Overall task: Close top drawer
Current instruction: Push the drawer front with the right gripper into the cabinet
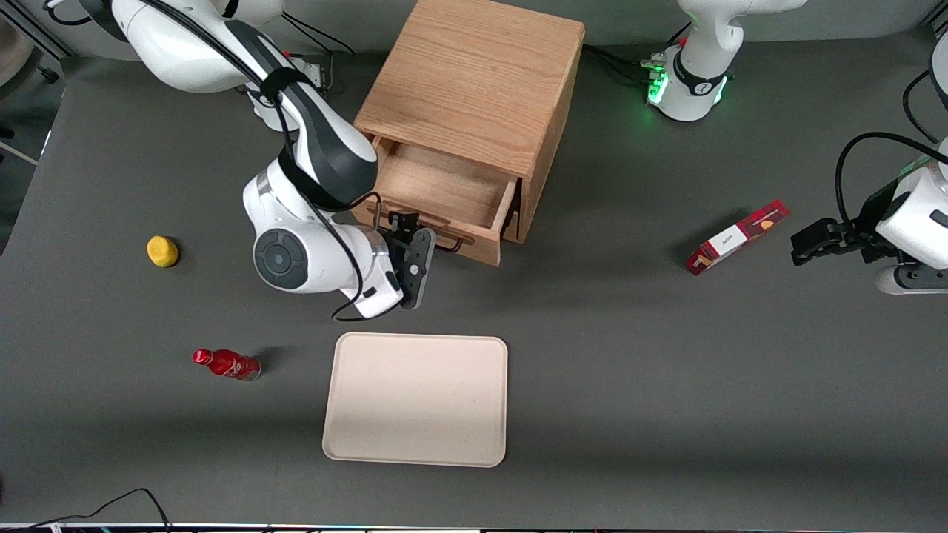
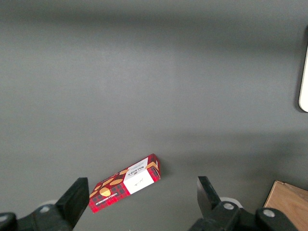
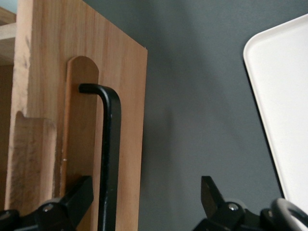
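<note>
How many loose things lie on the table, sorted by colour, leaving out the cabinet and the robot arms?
Red: 2, the bottle and the snack box
Yellow: 1, the small lump
Cream: 1, the tray
Total: 4
The gripper, open, is at the top drawer front.

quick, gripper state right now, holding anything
Gripper: open, holding nothing, in front of the top drawer, its jaws apart either side of the handle without closing on it.
</note>
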